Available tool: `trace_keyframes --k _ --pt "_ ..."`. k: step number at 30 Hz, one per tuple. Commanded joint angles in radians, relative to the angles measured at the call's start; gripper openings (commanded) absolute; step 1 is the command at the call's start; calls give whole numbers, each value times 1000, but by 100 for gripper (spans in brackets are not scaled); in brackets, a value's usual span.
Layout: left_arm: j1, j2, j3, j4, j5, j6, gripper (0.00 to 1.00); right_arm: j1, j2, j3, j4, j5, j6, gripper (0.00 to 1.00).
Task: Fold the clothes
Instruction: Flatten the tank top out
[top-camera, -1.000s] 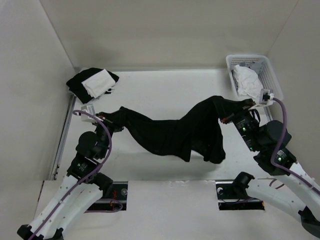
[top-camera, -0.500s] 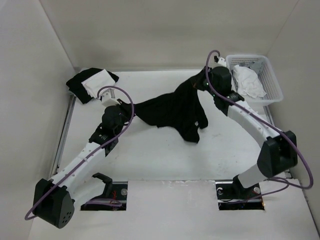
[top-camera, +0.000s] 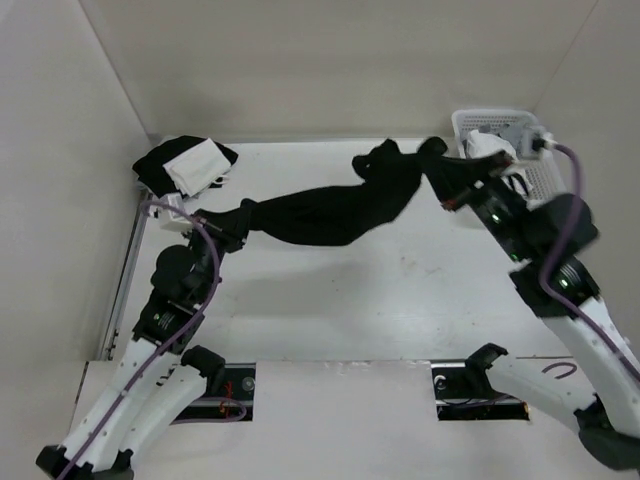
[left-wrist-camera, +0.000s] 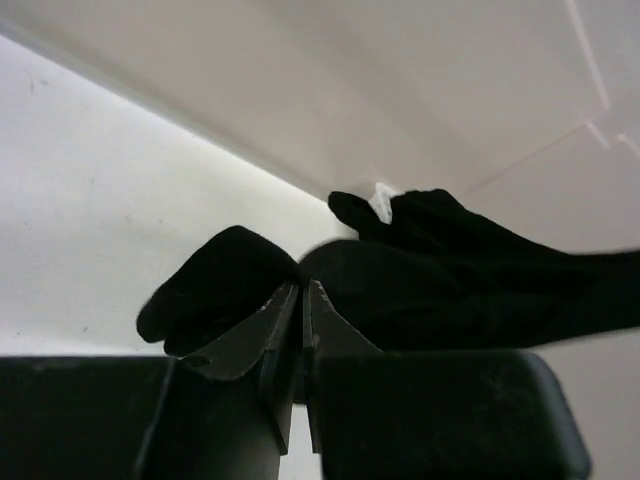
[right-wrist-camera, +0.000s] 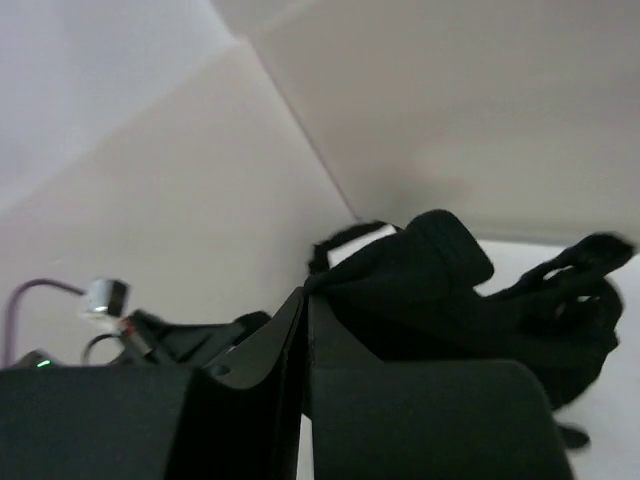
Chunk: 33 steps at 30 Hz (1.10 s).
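Note:
The clothes (top-camera: 335, 208), a plain black top, hang stretched in the air between both arms above the white table. My left gripper (top-camera: 243, 217) is shut on its left end, and black fabric (left-wrist-camera: 450, 280) bunches just past the closed jaws in the left wrist view. At the back right, my right gripper (top-camera: 437, 166) is shut on the other end, where the cloth gathers into a loose bunch (top-camera: 385, 165). In the right wrist view the black fabric (right-wrist-camera: 440, 290) spills from the pinched jaws.
A black bundle topped with a white cloth (top-camera: 185, 167) lies in the back left corner. A white plastic basket (top-camera: 545, 180) with white garments stands at the back right, close behind the right arm. White walls enclose the table on three sides.
Both arms swung about with the top held. It went from a sagging drape to a slant with its right end toward the back, and now is pulled out long and taut between the grippers.

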Motion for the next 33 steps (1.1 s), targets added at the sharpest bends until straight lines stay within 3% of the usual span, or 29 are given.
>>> trace_keyframes --k 1,3,7,10,13,14,16,19,22,23,25,28,31,33 --pt "-17 -105 -50 -162 -19 -27 6 16 -105 -100 -29 32 -21 5" --pt "-18 -151 -110 -212 -30 -49 8 -40 -80 -145 -4 26 -6 5" --pt "-14 -168 -221 -233 -20 -101 9 -180 136 -228 123 -58 42 6" --pt "-26 -130 -302 -190 -16 -153 10 -249 391 -236 278 -132 64 7" --pt "-40 -44 -347 -119 -10 -179 13 -300 705 -89 338 -193 96 9" --pt "-38 -21 -350 -102 -10 -179 16 -309 774 -32 329 -204 112 12" --pt "-25 27 -350 -69 -10 -170 18 -320 859 54 289 -212 143 28" --pt "-12 80 -337 -46 -9 -144 23 -318 824 38 262 -160 146 48" --pt "-56 183 -319 -44 -3 -81 27 -315 694 -94 235 -47 148 53" --pt "-78 224 -311 -50 0 -64 29 -311 642 -157 232 -2 146 51" --pt "-132 304 -301 -44 20 -37 36 -282 561 -270 238 67 163 38" --pt "-217 424 -281 13 49 -14 47 -196 438 -434 211 151 165 5" --pt "-270 553 -258 114 106 -12 51 -78 350 -524 128 210 145 6" --pt "-287 620 -249 178 167 -18 50 32 301 -561 53 246 136 20"
